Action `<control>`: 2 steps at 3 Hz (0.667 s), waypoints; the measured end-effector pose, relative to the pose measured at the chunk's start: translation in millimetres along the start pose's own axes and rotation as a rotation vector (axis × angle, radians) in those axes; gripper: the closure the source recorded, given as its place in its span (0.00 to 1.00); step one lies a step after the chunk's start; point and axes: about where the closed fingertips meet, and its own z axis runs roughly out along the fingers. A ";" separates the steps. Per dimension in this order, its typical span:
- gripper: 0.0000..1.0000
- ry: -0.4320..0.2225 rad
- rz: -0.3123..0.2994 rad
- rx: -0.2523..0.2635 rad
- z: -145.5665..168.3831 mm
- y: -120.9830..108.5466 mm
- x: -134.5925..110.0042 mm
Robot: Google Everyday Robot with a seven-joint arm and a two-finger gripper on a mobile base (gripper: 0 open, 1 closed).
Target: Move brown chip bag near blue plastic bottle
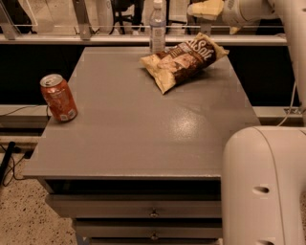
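Observation:
The brown chip bag lies flat on the far right part of the grey table, its dark-brown and pale-yellow face up. The blue plastic bottle stands upright at the table's far edge, just left of the bag's upper end and close to it. My gripper hangs in the air above the bag's far right corner, clear of it. Its pale fingers are spread apart and hold nothing.
An orange-red soda can stands upright near the table's left edge. My white arm fills the lower right of the view. A glass railing runs behind the table. Drawers sit under the tabletop.

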 end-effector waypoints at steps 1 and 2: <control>0.00 -0.035 -0.108 -0.038 -30.5 -19.4 2.2; 0.00 -0.028 -0.200 -0.092 -79.7 -29.1 27.0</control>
